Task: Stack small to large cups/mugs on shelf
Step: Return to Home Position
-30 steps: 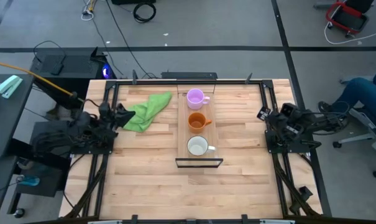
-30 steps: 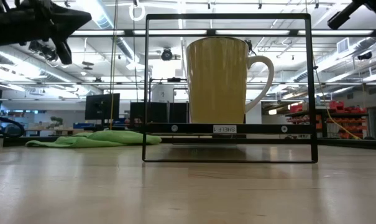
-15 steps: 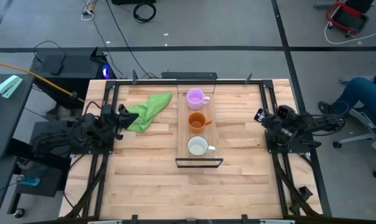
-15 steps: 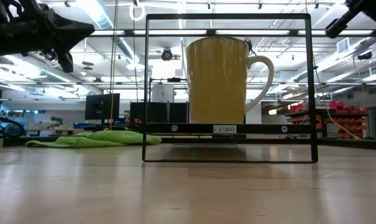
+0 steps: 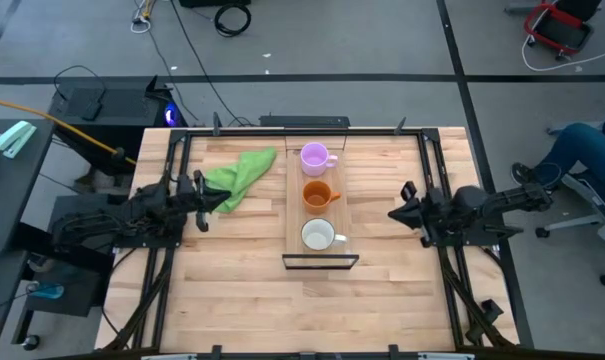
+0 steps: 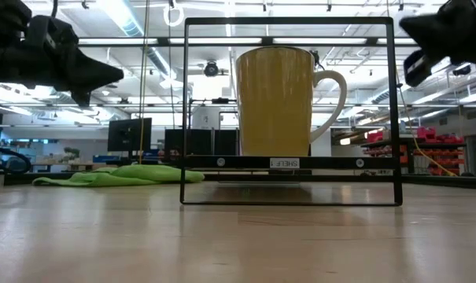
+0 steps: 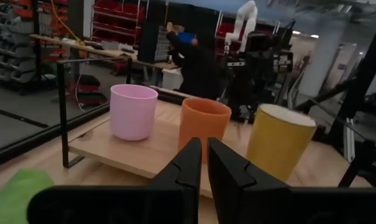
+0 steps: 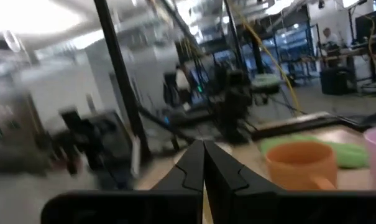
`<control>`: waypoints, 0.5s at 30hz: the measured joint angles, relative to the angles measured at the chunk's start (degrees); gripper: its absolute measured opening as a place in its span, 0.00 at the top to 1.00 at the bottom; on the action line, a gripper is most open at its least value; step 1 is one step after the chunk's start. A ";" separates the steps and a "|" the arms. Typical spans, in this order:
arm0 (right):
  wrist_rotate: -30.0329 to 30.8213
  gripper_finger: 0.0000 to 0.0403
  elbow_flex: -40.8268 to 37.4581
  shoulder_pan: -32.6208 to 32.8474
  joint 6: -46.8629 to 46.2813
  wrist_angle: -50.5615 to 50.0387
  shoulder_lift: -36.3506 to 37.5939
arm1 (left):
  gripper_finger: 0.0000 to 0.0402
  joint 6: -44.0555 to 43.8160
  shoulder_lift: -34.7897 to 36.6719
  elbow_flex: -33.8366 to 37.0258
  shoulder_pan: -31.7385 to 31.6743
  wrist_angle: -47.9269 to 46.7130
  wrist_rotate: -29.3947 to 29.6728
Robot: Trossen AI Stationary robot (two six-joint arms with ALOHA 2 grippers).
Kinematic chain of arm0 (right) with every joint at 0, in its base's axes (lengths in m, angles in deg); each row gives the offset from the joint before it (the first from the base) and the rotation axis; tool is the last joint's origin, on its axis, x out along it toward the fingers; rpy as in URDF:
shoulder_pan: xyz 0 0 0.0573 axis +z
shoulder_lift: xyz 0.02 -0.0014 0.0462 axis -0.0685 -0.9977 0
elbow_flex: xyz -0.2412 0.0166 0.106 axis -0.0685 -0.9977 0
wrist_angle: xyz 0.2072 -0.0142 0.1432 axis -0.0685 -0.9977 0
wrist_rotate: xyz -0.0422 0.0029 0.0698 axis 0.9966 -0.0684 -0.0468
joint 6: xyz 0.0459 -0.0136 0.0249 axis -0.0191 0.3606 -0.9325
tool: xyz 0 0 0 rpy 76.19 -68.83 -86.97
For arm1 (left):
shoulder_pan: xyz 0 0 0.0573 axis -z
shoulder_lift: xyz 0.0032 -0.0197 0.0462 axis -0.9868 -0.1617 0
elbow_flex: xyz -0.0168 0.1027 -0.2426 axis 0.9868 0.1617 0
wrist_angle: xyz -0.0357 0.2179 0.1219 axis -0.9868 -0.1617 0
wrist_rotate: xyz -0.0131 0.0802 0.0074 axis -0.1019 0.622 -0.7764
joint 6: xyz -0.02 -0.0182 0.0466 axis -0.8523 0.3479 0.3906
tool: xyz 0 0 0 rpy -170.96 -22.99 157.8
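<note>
Three mugs stand upright in a row on the light-wood shelf [image 5: 294, 215]: a purple one [image 5: 314, 156] farthest, an orange one [image 5: 318, 194] in the middle, a white one [image 5: 319, 235] nearest. The black end frame [image 6: 289, 110] of the shelf stands in front of the white mug [image 6: 274, 102]. My left gripper [image 5: 203, 201] hovers at the table's left side, level and pointing at the mugs [image 7: 204, 124], its fingers together with only a thin slit between them [image 7: 204, 152]. My right gripper [image 5: 393, 213] hovers at the right of the shelf, shut [image 8: 204, 146], holding nothing.
A green cloth [image 5: 237, 178] lies on the table left of the shelf, just beyond my left gripper. Black rails [image 5: 427, 160] run along the table's sides. A seated person [image 5: 592, 150] is beyond the right edge. Bare wood lies in front of the shelf.
Both grippers have come down and swung toward level. My right gripper has reached out from its arm toward the shelf and rolled. My left gripper has dropped and rolled, still pointing at the mugs. The mugs and shelf have stayed put.
</note>
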 joint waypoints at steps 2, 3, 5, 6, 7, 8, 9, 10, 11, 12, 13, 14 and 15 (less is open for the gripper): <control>0.04 0.97 0.01 0.00 2.37 -3.15 0.00 | 0.92 0.74 -0.25 -0.02 0.00 -0.10 -0.09; 0.04 0.97 0.02 0.00 3.35 -5.01 0.00 | 0.92 1.67 -0.41 -0.02 0.00 -0.21 -0.09; 0.03 0.97 0.02 0.00 4.58 -9.04 -0.01 | 0.93 3.57 -0.35 -0.02 0.00 -0.23 -0.09; -0.06 0.97 0.02 -0.04 5.43 -9.74 -0.28 | 0.93 4.41 -0.37 -0.02 0.00 -0.29 -0.08; -0.25 0.97 0.11 -0.04 6.36 -9.42 -0.76 | 0.94 4.99 -0.37 -0.02 0.00 -0.33 -0.09; -0.26 0.97 0.15 -0.04 7.08 -9.35 -0.93 | 0.94 5.55 -0.35 -0.02 0.00 -0.35 -0.07; -0.25 0.97 0.17 -0.04 7.54 -9.24 -1.19 | 0.94 5.72 -0.37 -0.02 0.00 -0.39 -0.09; -0.31 0.97 0.17 -0.04 7.85 -9.30 -1.45 | 0.93 5.70 -0.37 -0.02 0.00 -0.44 -0.08; -0.31 0.97 0.17 -0.04 7.96 -9.45 -1.61 | 0.93 5.65 -0.35 -0.02 0.00 -0.43 -0.07; -0.33 0.97 0.17 -0.04 7.94 -9.39 -1.70 | 0.93 5.67 -0.37 -0.02 0.00 -0.39 -0.08; -0.34 0.97 0.17 -0.04 7.62 -9.36 -1.70 | 0.92 5.66 -0.37 -0.01 0.00 -0.14 -0.04; -0.36 0.97 0.17 -0.04 7.19 -9.37 -1.72 | 0.92 5.65 -0.37 0.03 0.00 0.23 0.02; -0.36 0.97 0.17 -0.04 6.78 -9.38 -1.73 | 0.92 5.65 -0.37 0.04 0.00 0.43 0.13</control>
